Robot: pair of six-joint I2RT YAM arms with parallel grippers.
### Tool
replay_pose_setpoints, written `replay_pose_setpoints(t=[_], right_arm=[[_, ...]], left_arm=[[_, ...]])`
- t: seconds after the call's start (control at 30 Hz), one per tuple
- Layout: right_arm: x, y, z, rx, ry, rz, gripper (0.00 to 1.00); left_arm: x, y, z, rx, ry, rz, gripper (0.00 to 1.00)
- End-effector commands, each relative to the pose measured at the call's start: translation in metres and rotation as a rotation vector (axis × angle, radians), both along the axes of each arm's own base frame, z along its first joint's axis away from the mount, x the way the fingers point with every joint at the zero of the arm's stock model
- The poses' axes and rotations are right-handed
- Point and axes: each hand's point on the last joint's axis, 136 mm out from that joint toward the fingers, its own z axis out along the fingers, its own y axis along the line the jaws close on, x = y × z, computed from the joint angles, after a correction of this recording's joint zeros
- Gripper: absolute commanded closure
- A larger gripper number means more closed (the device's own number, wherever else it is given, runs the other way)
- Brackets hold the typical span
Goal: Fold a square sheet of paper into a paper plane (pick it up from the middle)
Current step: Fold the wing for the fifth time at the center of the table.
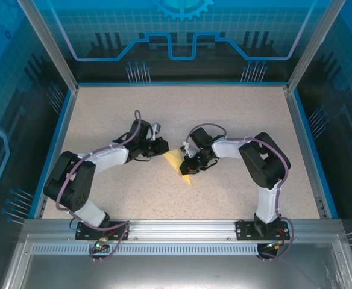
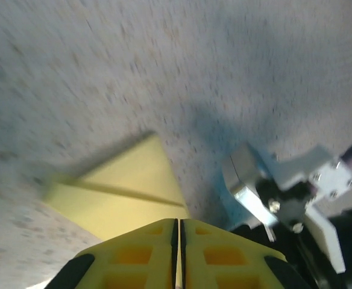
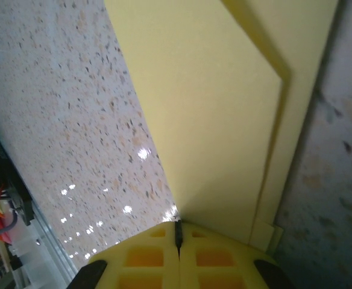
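Note:
The square sheet of paper (image 1: 177,161) is folded into a narrow pale yellow pointed shape and lies on the table between my two grippers. My left gripper (image 1: 163,148) is at its upper left end. In the left wrist view the left gripper (image 2: 179,232) is nearly shut, with nothing between its fingers, and a crease runs across the layered triangle ahead. My right gripper (image 1: 190,164) is over the paper's right side. In the right wrist view the right gripper (image 3: 177,232) is shut, its tips against the paper (image 3: 224,108), whose layered edges run along the right.
The speckled beige tabletop (image 1: 236,108) is bounded by a blue rim and an aluminium frame (image 1: 176,229) at the near edge. The right arm's metal wrist bracket (image 2: 284,189) stands close beside the left fingers. Both arms bend in towards the middle.

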Motion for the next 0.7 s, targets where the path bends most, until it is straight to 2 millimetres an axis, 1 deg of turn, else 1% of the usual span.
replay_pose_setpoints(t=[0.0, 0.13, 0.27, 0.37, 0.53, 0.67], right_arm=[[0.008, -0.006, -0.026, -0.056, -0.001, -0.038, 0.95], [0.008, -0.009, -0.021, -0.055, -0.02, -0.032, 0.95], [0.007, -0.012, -0.017, -0.048, -0.037, -0.03, 0.95], [0.009, -0.011, -0.01, -0.027, -0.06, -0.028, 0.95], [0.015, 0.004, 0.018, 0.066, -0.161, 0.005, 0.94], [0.021, 0.012, 0.033, 0.103, -0.238, 0.02, 0.93]], left_arm=[[-0.006, -0.016, -0.013, -0.071, 0.046, 0.001, 0.89], [-0.01, -0.023, -0.034, -0.052, 0.087, -0.009, 0.91], [-0.011, -0.019, -0.054, -0.016, 0.116, 0.001, 0.93], [-0.013, -0.017, -0.064, 0.0, 0.129, 0.007, 0.94], [-0.016, -0.012, -0.08, 0.043, 0.156, 0.004, 0.97], [-0.016, -0.01, -0.084, 0.068, 0.153, -0.007, 0.97]])
